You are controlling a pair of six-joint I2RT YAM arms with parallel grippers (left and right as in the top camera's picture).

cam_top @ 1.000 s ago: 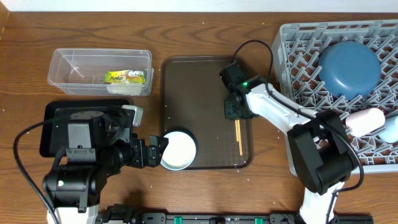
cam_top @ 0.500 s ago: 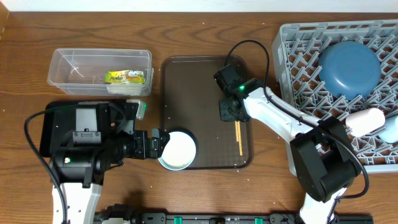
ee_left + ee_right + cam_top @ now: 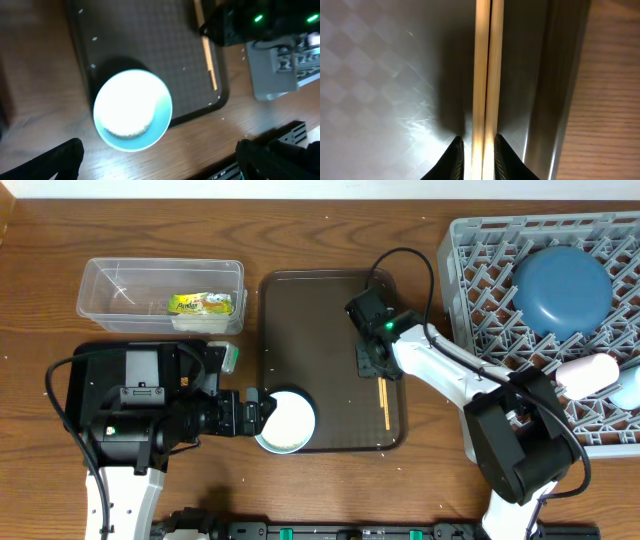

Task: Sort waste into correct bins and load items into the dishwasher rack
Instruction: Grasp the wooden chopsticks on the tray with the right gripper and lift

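Plate, cups racked; wrapper binned. Outstanding: bowl, left gripper wide high above it; chopsticks, right gripper narrow astride (grip unconfirmed).

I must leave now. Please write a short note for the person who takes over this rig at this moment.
Left tool: open, well above the bowl on the brown tray, not gripping it.
Right tool: down over the chopsticks on that tray, one finger on each side; grip unclear.
Done: plate, pink cup and blue cup in the rack; wrapper in the clear tub.
Left: bowl and chopsticks into the rack; rice grains on the tray.
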